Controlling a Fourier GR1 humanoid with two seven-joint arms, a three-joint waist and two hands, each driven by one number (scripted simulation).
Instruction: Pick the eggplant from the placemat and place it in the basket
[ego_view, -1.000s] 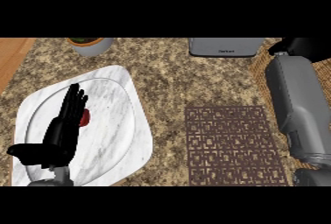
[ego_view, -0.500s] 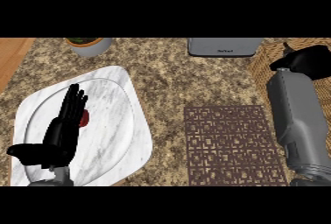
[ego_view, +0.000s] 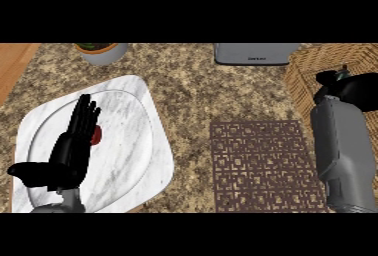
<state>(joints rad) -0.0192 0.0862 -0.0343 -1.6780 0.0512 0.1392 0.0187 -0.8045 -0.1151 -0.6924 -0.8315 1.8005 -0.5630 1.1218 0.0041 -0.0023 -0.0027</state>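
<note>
The right hand (ego_view: 353, 88) is over the basket (ego_view: 310, 62) at the counter's right edge, its wrist bent and its fingers turned out of sight — I cannot tell whether they are closed on anything. The eggplant itself does not show: the mat (ego_view: 267, 165) lies bare, and only a small greenish tip pokes up beside the hand, which may be its stem.

If the hand does carry the eggplant, the risk is letting go too near the basket's inner rim, so that it catches the wicker and rolls back onto the counter. A wide swing on the way out could also clip the rim, or the grey box (ego_view: 253, 54) just beside the basket's left corner.

Room is best toward the mat and the bare stone around it; to the right the view ends at the basket. The left hand (ego_view: 74, 145) rests open, fingers up, over the marble board (ego_view: 140, 165) and a small red thing (ego_view: 97, 135), well apart. A pot (ego_view: 102, 52) stands at the far edge.
</note>
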